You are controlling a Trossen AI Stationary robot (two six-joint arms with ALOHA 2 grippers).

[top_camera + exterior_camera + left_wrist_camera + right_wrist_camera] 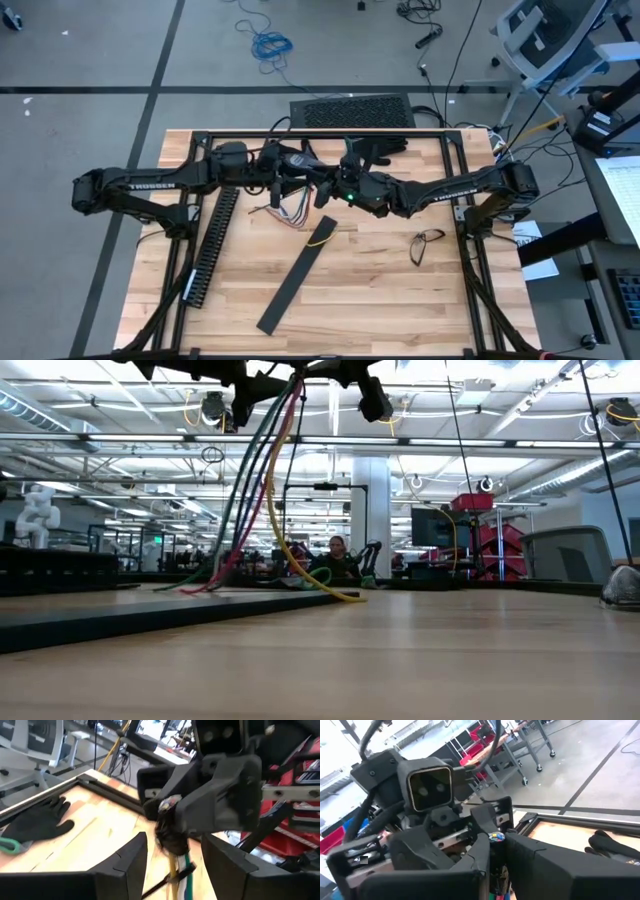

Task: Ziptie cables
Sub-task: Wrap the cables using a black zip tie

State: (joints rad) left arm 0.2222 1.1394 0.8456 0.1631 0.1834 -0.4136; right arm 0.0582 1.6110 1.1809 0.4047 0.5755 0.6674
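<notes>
Two dark robot arms meet above the middle of a wooden desk (380, 290), nearer its far edge than its near one. Between them hangs the cables (262, 480), a small bundle of thin red, yellow, blue and green wires. The upper end of the bundle is held up in the air; the lower ends trail down and rest loosely on the desk top, fanning out toward the left side.

The right gripper (492, 857) has its fingers pressed together on the top of the bundle, where a small coloured tip shows between them. The left gripper (172, 857) faces it from the other side with its fingers standing apart, the wires and a thin black strip, probably the zip tie, passing through the gap without being clamped.

Also on the desk: a long black slotted duct (215, 240) along the left side, a flat black strip (295, 280) lying diagonally near the middle, a black glove (385, 148) at the far edge, and a pair of glasses (425, 245) toward the right side.

The wires look light, limp and easily splayed, so they would slip apart if gripped low. The best hold is likely high up, just beside the right gripper's clamp, where the strands sit tight together.
</notes>
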